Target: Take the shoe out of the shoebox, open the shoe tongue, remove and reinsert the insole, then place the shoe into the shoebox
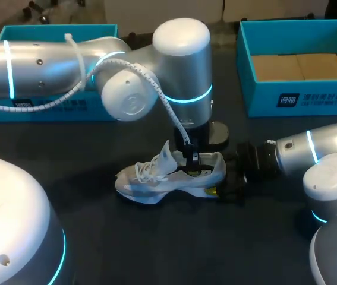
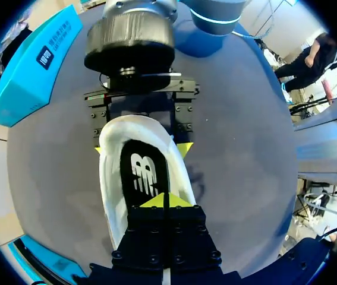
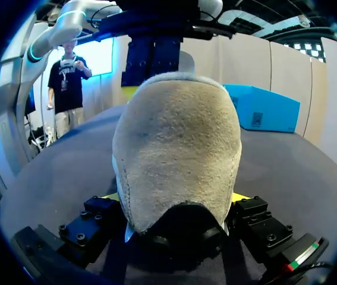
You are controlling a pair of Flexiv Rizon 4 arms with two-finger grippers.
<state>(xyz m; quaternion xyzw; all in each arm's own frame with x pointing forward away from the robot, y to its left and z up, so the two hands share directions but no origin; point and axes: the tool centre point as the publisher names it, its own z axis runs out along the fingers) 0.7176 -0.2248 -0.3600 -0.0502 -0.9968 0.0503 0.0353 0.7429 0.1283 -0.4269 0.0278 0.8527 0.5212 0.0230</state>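
The white mesh sneaker [image 1: 168, 175] is lying on the dark counter [image 1: 156, 243]. The right end effector [image 3: 177, 197] is clamping its heel, apparently steadying it, while the left end effector [image 2: 164, 200], fingers together, is reaching onto the black insole [image 2: 143, 172].

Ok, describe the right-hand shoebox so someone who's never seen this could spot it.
On the dark table, two teal boxes stand along the far edge. Take the shoebox at the far right: open, with brown cardboard inside, whereas the other box sits half hidden behind the left arm.
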